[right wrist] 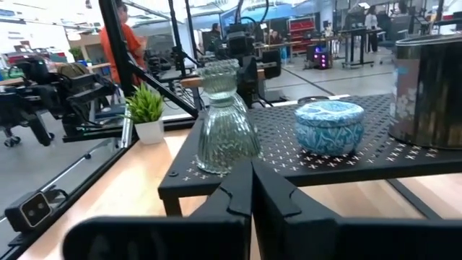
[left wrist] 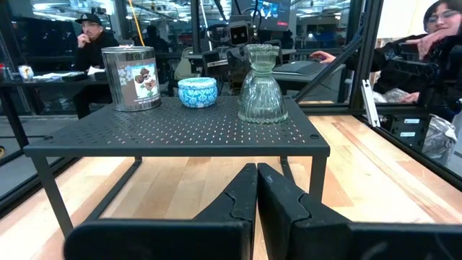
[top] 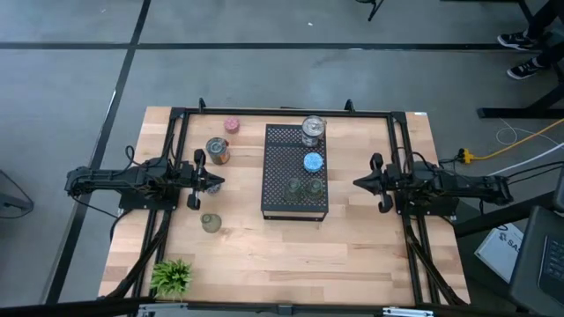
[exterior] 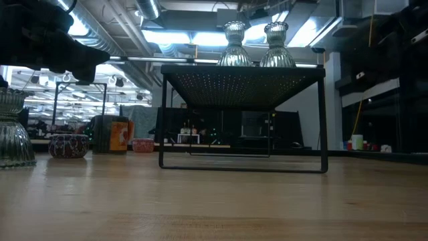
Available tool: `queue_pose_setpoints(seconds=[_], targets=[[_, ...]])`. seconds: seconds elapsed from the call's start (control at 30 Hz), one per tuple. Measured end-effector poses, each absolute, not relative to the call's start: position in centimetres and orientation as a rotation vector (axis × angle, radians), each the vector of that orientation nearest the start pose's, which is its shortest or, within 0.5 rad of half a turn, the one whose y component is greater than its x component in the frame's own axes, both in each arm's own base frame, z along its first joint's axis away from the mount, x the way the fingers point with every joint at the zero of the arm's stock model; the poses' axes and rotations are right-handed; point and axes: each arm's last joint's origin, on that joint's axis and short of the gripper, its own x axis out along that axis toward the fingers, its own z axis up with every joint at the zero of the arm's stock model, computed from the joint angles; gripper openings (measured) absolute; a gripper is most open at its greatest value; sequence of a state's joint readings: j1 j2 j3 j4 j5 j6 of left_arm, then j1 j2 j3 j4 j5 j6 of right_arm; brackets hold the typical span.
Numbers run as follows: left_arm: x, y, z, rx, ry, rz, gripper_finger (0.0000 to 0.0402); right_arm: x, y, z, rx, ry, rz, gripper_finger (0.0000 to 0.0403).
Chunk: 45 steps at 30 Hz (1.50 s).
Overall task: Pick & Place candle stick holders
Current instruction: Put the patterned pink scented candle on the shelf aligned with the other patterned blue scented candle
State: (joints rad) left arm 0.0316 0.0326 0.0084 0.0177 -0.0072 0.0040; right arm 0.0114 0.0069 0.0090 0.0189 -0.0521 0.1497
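Note:
A black perforated stand (top: pixel 280 176) sits mid-table. On its top stand a silvery tin (top: pixel 313 129), a blue candle stick holder (top: pixel 313 162) and two clear glass holders (top: pixel 295 187) (top: pixel 315 187). On the wood to the stand's left rest a pink holder (top: pixel 232 125), a patterned tin (top: pixel 217 150) and a glass holder (top: pixel 210 222). My left gripper (top: pixel 216 182) (left wrist: pixel 256 188) is shut and level, left of the stand. My right gripper (top: pixel 357 183) (right wrist: pixel 251 184) is shut and level, right of the stand. Neither holds anything.
A small green plant (top: pixel 172 276) stands at the near left corner. Black frame rails (top: pixel 176 158) (top: pixel 401 158) run along both table sides. Bare wood (top: pixel 291 251) lies between the stand and the near edge. People sit in the room beyond the table.

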Motion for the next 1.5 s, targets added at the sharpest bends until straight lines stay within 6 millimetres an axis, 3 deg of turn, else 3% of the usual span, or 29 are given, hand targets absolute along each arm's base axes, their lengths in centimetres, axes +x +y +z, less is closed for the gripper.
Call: queue_pose_setpoints(seconds=[1.5], targets=[[9.92,0.34,16.55,0.004,0.007,0.039,0.0006,9.74,0.51,16.8,0.142,-0.015,0.091,0.0003]])
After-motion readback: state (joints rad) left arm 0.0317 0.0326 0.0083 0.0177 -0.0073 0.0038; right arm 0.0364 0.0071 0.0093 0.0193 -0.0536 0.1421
